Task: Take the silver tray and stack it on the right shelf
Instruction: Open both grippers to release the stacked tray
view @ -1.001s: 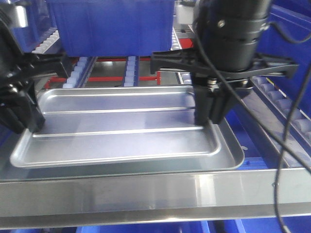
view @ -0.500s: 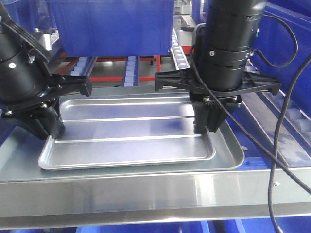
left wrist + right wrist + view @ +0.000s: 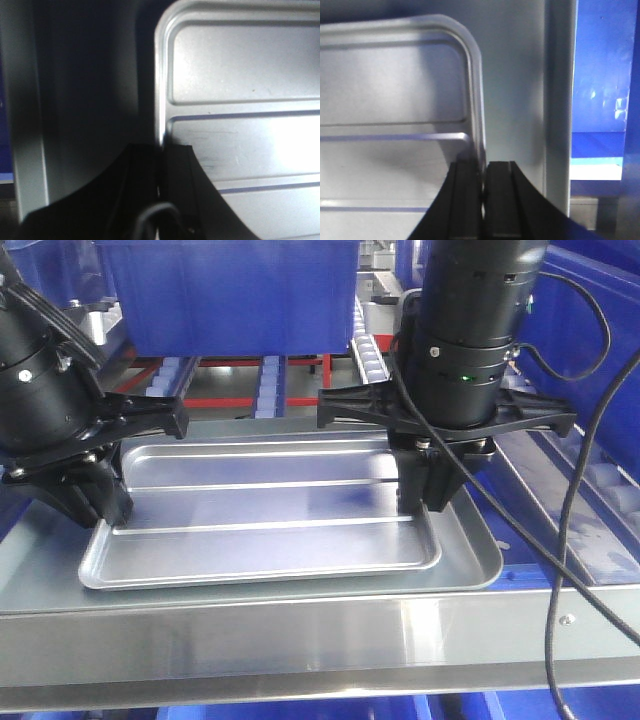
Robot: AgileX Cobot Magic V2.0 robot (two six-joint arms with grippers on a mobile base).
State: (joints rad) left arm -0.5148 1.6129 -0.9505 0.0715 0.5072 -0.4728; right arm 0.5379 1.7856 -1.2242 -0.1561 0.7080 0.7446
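The silver tray (image 3: 260, 505), shiny with two long ridges, lies inside a larger dull grey tray (image 3: 470, 552) on the right shelf, behind its flat steel front bar (image 3: 300, 635). My left gripper (image 3: 100, 510) is shut on the tray's left rim. My right gripper (image 3: 425, 502) is shut on its right rim. In the left wrist view the jaws of the left gripper (image 3: 161, 150) pinch the rim of the tray (image 3: 240, 75). In the right wrist view the right gripper (image 3: 483, 167) pinches the rim of the tray (image 3: 395, 90).
A large blue bin (image 3: 230, 290) stands on the roller lanes (image 3: 268, 380) just behind the trays, over the red frame (image 3: 230, 402). Blue bins flank both sides. A black cable (image 3: 575, 490) hangs by the right arm. The front bar has a small screw (image 3: 567, 619).
Between about two seconds and one second ago both grippers carried the silver tray back and down onto the grey tray. In the last half second it has barely moved.
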